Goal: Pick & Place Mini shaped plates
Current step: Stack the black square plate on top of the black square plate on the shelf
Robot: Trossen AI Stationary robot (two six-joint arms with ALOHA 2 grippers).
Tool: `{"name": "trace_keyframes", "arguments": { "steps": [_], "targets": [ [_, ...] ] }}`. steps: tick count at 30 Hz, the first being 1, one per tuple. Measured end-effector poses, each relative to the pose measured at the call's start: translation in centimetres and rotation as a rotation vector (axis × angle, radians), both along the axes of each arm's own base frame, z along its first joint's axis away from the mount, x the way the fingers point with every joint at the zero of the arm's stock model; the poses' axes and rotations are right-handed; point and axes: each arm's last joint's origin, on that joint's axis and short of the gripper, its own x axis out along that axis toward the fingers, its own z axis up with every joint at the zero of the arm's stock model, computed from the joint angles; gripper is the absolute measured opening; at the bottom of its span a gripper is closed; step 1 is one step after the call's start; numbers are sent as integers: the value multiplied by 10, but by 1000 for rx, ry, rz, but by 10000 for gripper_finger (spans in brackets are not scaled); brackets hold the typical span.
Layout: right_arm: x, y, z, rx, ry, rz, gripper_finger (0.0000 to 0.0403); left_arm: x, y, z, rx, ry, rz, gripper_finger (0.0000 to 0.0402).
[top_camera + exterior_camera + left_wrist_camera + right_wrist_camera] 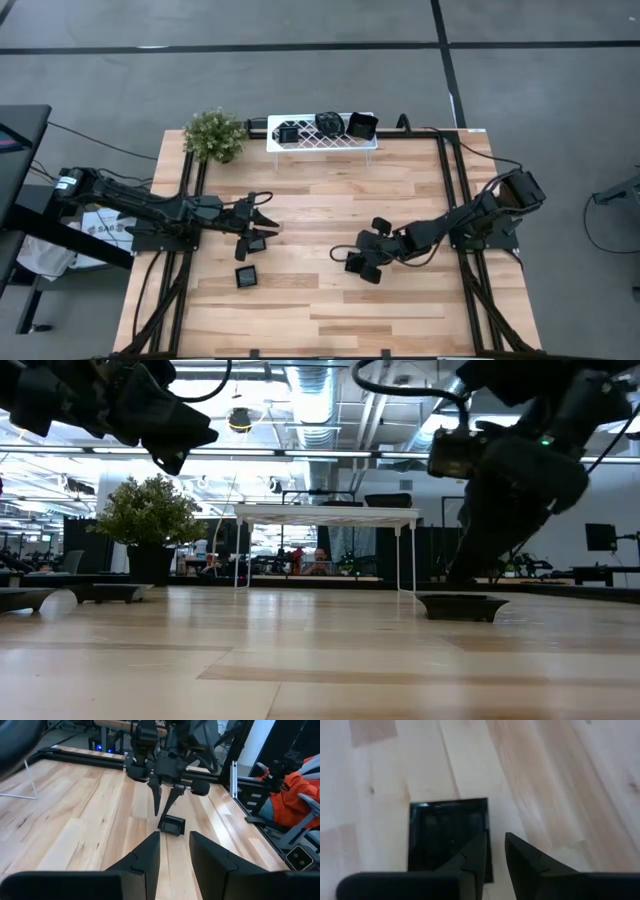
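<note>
A small glossy black square plate (449,840) lay flat on the pale wood-plank table (330,300), right of centre, under the right gripper (495,851), whose narrowly parted fingers straddled its near rim without pinching it. The left gripper (174,854) hovered left of centre, fingers slightly apart and empty, above two more black plates (247,276). Three further plates sat on the white lattice rack (320,143) at the far edge.

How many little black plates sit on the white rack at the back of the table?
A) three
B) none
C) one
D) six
A: the high view shows three black plates side by side on the white rack, next to the plant.
</note>
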Motion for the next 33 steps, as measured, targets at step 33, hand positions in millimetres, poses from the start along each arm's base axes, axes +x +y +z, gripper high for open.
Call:
{"name": "trace_keyframes", "arguments": {
  "steps": [33],
  "targets": [
    [21,-48,-22,263,91,184,161,1,0,0,-2,-8,0,106]
  ]
}}
